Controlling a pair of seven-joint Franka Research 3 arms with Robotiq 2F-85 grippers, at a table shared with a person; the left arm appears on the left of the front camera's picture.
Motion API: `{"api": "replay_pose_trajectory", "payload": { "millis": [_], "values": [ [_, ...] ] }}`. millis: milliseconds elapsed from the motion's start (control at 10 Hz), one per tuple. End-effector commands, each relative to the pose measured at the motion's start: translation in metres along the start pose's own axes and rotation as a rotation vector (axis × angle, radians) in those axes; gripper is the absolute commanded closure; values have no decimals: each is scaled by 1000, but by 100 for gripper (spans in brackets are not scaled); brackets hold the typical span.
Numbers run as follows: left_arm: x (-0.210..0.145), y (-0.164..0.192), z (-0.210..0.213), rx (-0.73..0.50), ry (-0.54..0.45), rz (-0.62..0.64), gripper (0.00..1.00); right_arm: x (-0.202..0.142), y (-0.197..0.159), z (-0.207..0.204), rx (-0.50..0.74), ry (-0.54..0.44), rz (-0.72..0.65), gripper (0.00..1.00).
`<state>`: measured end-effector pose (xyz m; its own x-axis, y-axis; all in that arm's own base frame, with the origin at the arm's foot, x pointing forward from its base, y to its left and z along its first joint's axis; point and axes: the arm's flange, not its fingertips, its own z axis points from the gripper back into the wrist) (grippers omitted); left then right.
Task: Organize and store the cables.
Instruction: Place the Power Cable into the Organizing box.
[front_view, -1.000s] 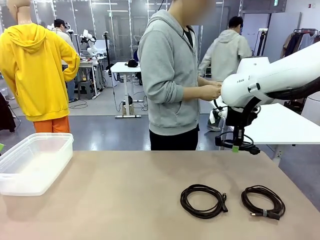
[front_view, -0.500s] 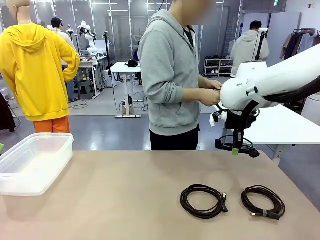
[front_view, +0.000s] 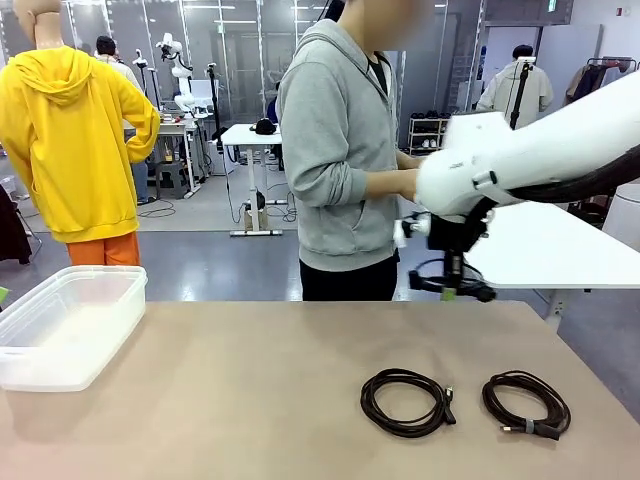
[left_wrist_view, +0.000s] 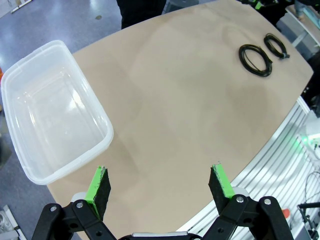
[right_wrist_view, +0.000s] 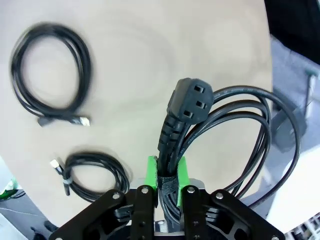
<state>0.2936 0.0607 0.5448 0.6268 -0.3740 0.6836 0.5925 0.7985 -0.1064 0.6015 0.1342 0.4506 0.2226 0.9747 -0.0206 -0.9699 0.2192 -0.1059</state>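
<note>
Leftward is where the right arm has shifted since a second ago, and the right tool (front_view: 447, 290) now hangs above the far right part of the bench (front_view: 250, 380), just in front of the person (front_view: 340, 150). Its green pads are pinched narrow on a thick black power cable (right_wrist_view: 186, 100), gripped where the coil is bound. The three-hole plug stands past the fingertips, and the loops hang out to one side.

Two thin black cables have not moved and lie on the near right of the bench. The left coil (front_view: 405, 402) and the right coil (front_view: 525, 403) are near each other but apart.

The left tool (left_wrist_view: 160, 180) stands wide with nothing between its fingers, high over the bench's left end. Below it sits a clear plastic tub (left_wrist_view: 50, 115).
</note>
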Motion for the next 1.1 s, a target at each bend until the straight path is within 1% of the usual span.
{"api": "replay_pose_trajectory", "payload": {
  "millis": [0, 300, 500, 700, 900, 1000],
  "values": [
    [1, 1, 0, -8, -2, -8, 0, 62, 17, 17, -27, 50, 81, 82],
    [1, 1, 0, -8, -2, -8, 0, 163, 41, 17, -30, 40, 194, 82],
    [1, 1, 0, -8, -2, -8, 0, 212, 60, 0, -27, 8, 185, 82],
    [1, 1, 0, -8, -2, -8, 0, 248, 83, -37, 15, 4, 161, 82],
    [1, 1, 0, -8, -2, -8, 0, 264, 102, -67, 61, -16, 147, 82],
    [1, 1, 0, -8, -2, -8, 0, 269, 110, -75, 73, -24, 146, 82]
  ]
}}
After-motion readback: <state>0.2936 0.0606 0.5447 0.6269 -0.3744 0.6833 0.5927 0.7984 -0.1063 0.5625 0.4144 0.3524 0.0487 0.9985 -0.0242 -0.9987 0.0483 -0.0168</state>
